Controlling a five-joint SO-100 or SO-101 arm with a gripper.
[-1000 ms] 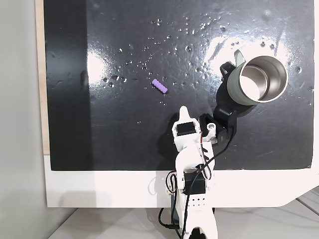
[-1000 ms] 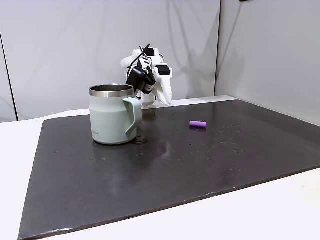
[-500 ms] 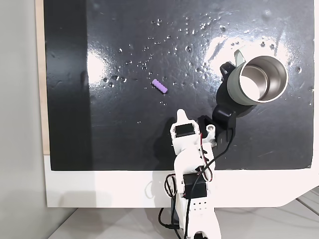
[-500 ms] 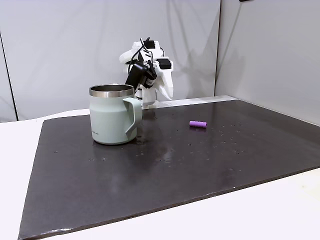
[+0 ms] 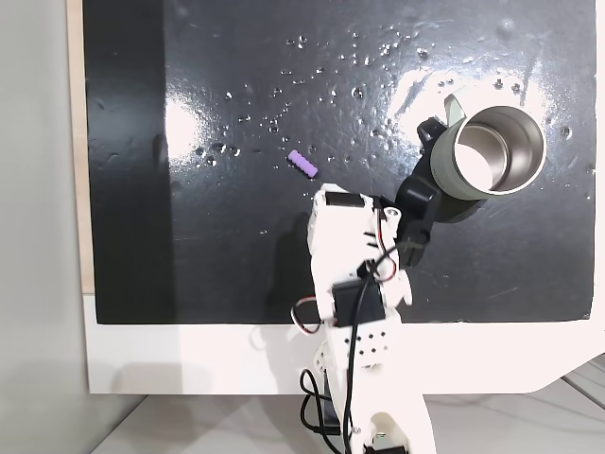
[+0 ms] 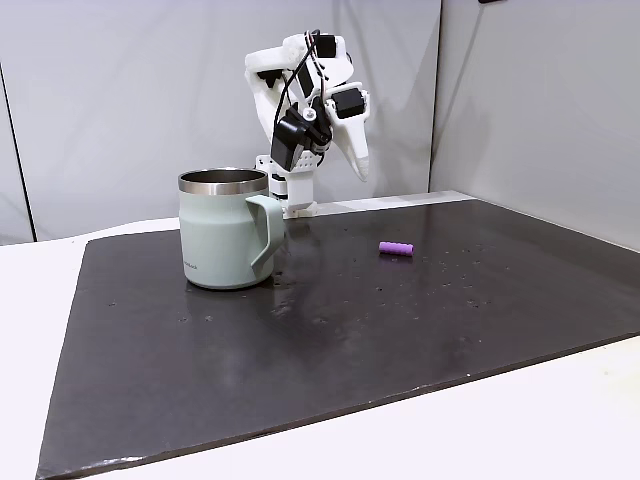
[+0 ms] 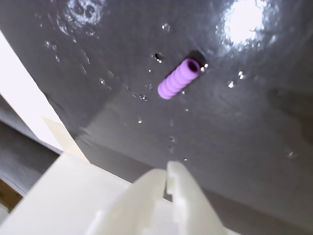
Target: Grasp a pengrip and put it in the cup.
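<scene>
In the wrist view your gripper (image 7: 167, 177) sits nearest the lens, at the bottom edge: two white fingers with their tips pressed together, so the jaws are clenched on nothing. Just past those tips you see bare dark mat (image 7: 244, 127), glossy and dotted with small pits. Farther on lies the pengrip (image 7: 178, 79), a light-purple ribbed tube with one open end turned up and to the right; it rests flat on the mat, apart from the fingertips.

From the side fixed view, the mat (image 6: 330, 340) runs away from you over a white table (image 6: 520, 420). The cup (image 6: 226, 227) stands upright on the left part of the mat, pale grey-green with a steel rim, its handle turned to the right. The pengrip (image 6: 395, 248) lies farther back and to the right, well apart from the cup. Behind both, your arm is raised, and the gripper (image 6: 358, 170) hangs in the air with its white tip pointing down, above the far edge of the mat.

In the top-down fixed view, the arm's white body (image 5: 345, 255) reaches onto the mat from the bottom edge. The pengrip (image 5: 302, 164) lies just beyond it, up and slightly left. The cup (image 5: 492, 151) stands at the right, its shiny inside holding nothing.
</scene>
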